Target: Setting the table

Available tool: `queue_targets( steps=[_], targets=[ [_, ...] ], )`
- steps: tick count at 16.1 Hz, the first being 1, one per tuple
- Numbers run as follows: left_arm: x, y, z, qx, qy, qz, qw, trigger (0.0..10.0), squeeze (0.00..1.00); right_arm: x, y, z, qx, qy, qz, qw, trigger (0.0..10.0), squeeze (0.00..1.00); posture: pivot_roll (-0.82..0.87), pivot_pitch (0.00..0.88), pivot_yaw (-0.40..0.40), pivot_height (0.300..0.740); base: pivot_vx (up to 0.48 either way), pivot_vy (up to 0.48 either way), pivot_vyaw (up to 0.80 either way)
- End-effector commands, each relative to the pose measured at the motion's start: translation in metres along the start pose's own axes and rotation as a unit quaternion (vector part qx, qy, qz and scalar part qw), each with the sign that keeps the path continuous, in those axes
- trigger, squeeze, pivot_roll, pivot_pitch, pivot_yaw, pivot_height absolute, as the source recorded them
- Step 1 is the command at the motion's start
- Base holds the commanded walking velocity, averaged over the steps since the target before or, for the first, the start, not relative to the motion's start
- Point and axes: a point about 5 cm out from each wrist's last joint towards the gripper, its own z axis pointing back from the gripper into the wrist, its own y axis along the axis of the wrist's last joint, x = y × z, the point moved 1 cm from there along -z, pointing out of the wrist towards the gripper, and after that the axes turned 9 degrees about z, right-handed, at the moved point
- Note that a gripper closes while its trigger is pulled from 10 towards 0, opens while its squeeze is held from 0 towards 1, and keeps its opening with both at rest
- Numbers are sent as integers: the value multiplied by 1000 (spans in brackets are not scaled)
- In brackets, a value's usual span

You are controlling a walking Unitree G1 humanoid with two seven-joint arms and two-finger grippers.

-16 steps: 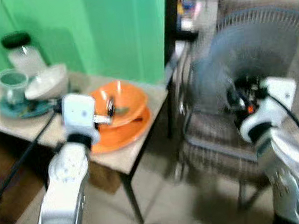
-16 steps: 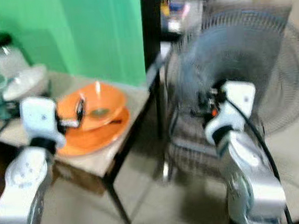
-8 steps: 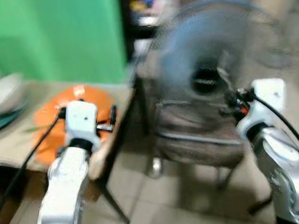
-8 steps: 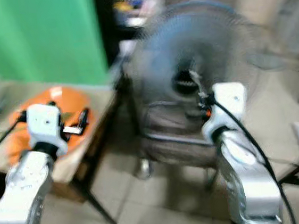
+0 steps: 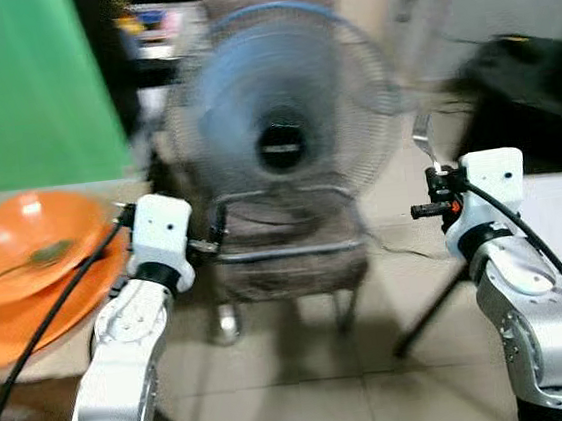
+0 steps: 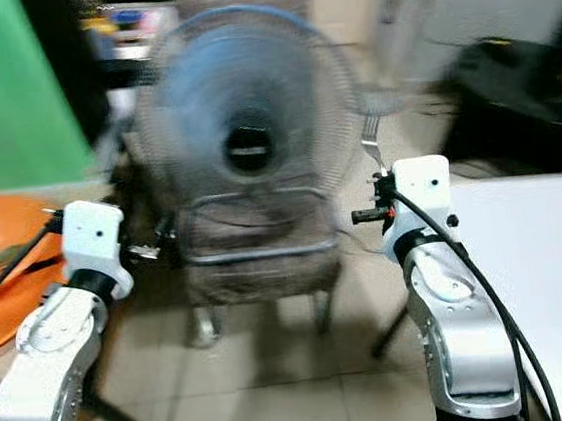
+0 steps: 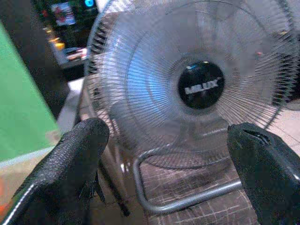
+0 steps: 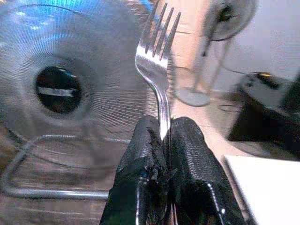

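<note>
My right gripper (image 8: 161,136) is shut on the handle of a silver fork (image 8: 157,70), whose tines point up past the fingertips; the fork (image 6: 371,143) also rises above the right wrist in the eye views. My left gripper (image 7: 164,140) is open with nothing between its two black fingers (image 7: 77,159), held at chest height before the fan. Stacked orange bowls (image 5: 26,267) with a spoon (image 5: 25,262) in the upper one sit on a small table at the left. A white table (image 6: 539,274) lies at the right.
A large standing fan (image 5: 282,120) sits on a grey chair (image 5: 285,250) straight ahead. A green wall (image 5: 17,87) is at the left. A dark cabinet (image 5: 528,74) stands behind the white table. The floor is tiled.
The whole view has swung to the right: the orange bowls slid to the left edge, the fan came to the centre and the white table appeared. Both grippers hold as before.
</note>
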Motion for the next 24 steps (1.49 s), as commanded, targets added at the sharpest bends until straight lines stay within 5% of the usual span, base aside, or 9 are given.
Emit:
queue_targets(
  steps=[1,3,6,10,12,15,18,24],
  targets=[
    [1,6,0,23,0,-15,1000,10000,0,-2,8,-3,19,5,-2,1000,10000,0,101,0,-34,740,0,0,0],
    [-12,9,-2,58,92,-4,994,10000,0,-1,7,-2,10,-3,0,1000,10000,0,103,0,-21,740,0,0,0],
    [-18,13,-4,76,108,37,991,10000,39,-2,1,-3,1,-14,-22,1000,10000,0,86,0,-14,740,0,0,-800],
    [-15,10,-5,62,49,30,996,10000,0,0,-2,1,-11,-23,-31,999,10000,0,58,0,18,740,0,0,-800],
    [-21,11,-8,57,102,36,992,10000,0,2,3,3,4,-26,-46,999,10000,0,64,0,15,740,0,0,-800],
    [-26,6,-5,48,90,1,995,10000,0,4,4,0,20,-62,-17,998,10000,0,67,0,13,740,0,0,-796],
    [-14,-1,4,18,44,38,998,10000,0,0,-7,1,-8,-22,-28,999,10000,0,73,0,2,740,0,0,-796],
    [-4,6,0,24,10,11,1000,10000,0,9,-7,6,-4,-31,-67,997,10000,0,83,0,-4,740,0,0,-267]
  ],
)
